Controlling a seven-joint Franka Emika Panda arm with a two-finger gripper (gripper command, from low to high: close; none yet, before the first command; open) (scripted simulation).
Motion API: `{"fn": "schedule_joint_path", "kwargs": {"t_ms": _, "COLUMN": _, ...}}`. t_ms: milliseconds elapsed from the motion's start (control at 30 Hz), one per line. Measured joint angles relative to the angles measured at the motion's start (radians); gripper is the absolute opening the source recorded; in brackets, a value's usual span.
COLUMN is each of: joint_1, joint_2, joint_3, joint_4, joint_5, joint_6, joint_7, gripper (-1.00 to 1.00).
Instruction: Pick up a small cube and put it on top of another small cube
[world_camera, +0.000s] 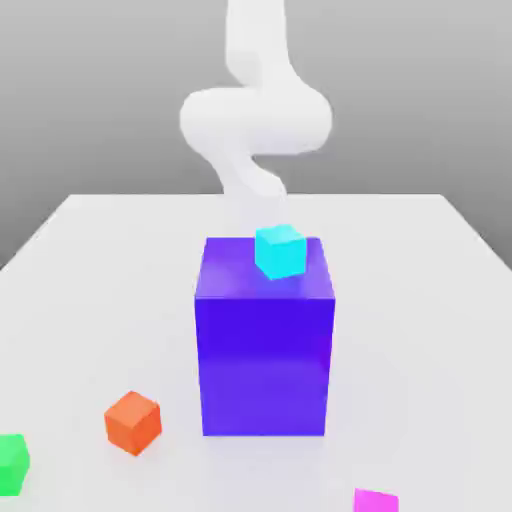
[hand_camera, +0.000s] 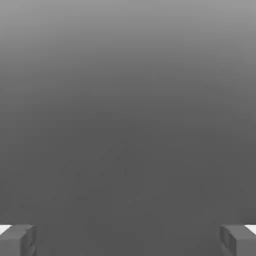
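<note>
Gripper (hand_camera: 128, 241): jaws spread
Magenta cube (world_camera: 376, 501): exterior view, arm's (world_camera: 256, 120) five o'clock, well apart
Green cube (world_camera: 12, 465): seven o'clock

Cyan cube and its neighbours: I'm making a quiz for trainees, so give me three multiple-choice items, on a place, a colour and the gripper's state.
1. Where is the cyan cube?
A) on the table
B) on the big block
C) beside the green cube

2. What colour is the small cube nearest the exterior view's left edge?
A) green
B) orange
C) magenta

3. How is the gripper?
A) shut
B) gripping a cube
C) open and empty

Key:
1 B: it sits on the block's top.
2 A: the green cube meets that edge.
3 C: its fingers stand wide apart, nothing between.
</note>
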Motion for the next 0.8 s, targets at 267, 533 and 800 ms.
{"fn": "schedule_joint_path", "kwargs": {"t_ms": 267, "joint_1": -0.042, "joint_2": 0.295, "joint_3": 0.096, "joint_4": 0.012, "joint_5": -0.049, "joint_6": 0.08, "joint_7": 0.142, "gripper": 0.0}}
{"fn": "schedule_joint_path", "kwargs": {"t_ms": 533, "joint_1": -0.05, "joint_2": 0.586, "joint_3": 0.16, "joint_4": 0.024, "joint_5": -0.121, "joint_6": 0.158, "joint_7": 0.299, "gripper": 0.0}}
{"fn": "schedule_joint_path", "kwargs": {"t_ms": 800, "joint_1": -0.007, "joint_2": 0.875, "joint_3": 0.171, "joint_4": 0.036, "joint_5": -0.168, "joint_6": 0.237, "joint_7": 0.438, "gripper": 0.0}}
